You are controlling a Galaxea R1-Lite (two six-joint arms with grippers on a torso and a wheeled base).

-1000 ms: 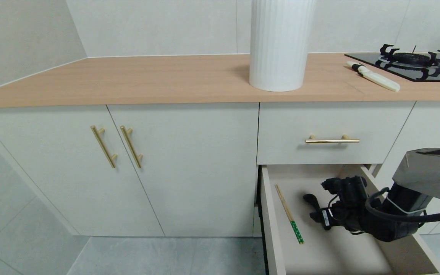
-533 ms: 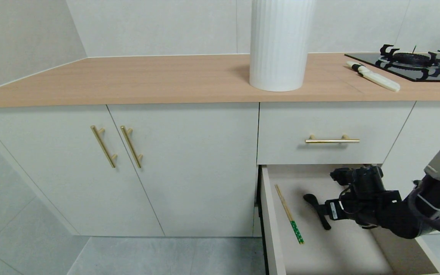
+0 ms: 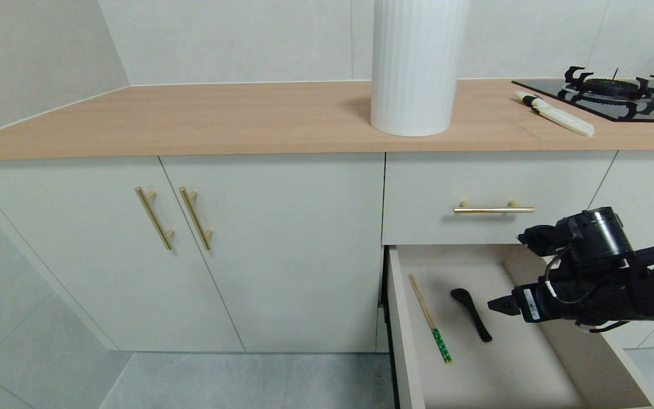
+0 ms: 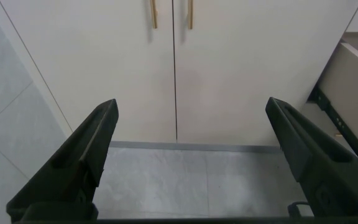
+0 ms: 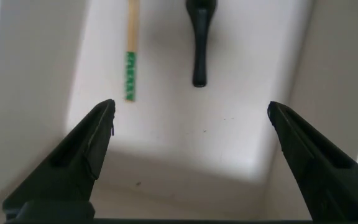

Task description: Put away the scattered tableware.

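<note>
Lying in one open drawer (image 3: 402, 341), one black spoon (image 3: 470, 314), one chopstick pair (image 3: 430, 326)

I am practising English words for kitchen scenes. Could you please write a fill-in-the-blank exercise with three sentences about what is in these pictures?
1. In the open drawer, the spoon lies on the robot's ____ of the chopsticks.
2. The right gripper is ____ and holds nothing.
3. On the countertop, the tall vase is ____ in colour.
Missing words: right; open; white.
</note>
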